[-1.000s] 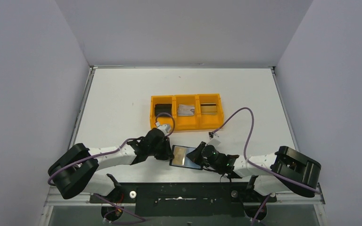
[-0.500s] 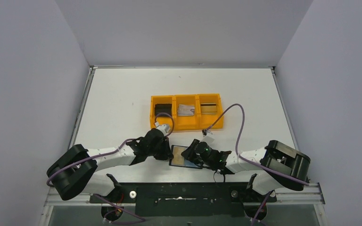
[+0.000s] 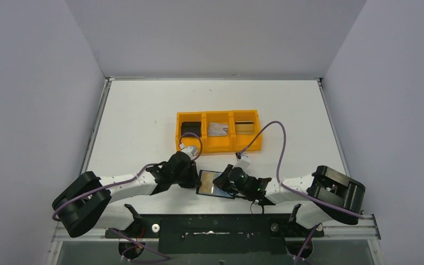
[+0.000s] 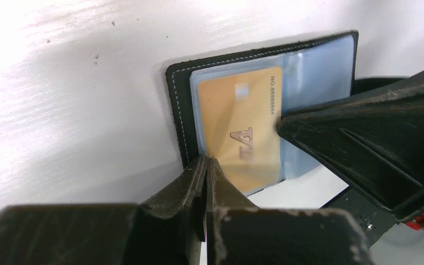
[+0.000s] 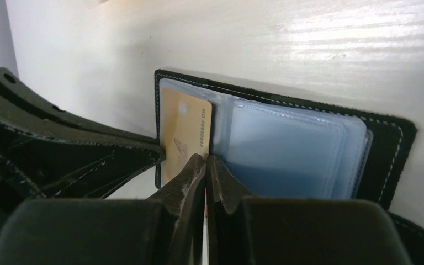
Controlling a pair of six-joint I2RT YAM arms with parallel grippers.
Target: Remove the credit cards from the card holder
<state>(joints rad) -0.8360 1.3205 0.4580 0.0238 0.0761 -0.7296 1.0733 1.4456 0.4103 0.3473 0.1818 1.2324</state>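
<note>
Top view: card holder (image 3: 215, 184) lies open and flat on the desk (image 3: 143, 121), near the front edge, at 6 o'clock from the orange tray (image 3: 219, 149)

Left gripper (image 3: 197, 182) sits at the holder's 9 o'clock side, right gripper (image 3: 229, 185) at its 3 o'clock side

Left wrist view: I see the left fingers pressed together, tips at the holder's near edge beside a corner of the gold card (image 4: 237, 127). I cannot tell if they pinch anything

That card sits in the clear pocket on the left half

Right wrist view: right fingers together as well, tips at the near edge of the card, close to the centre fold. The blue-grey pockets (image 5: 292, 149) at 3 o'clock of the card look bare

Tray, 9 to 3 o'clock: black block (image 3: 189, 128), silvery card (image 3: 217, 129), striped gold card (image 3: 245, 127)
</note>
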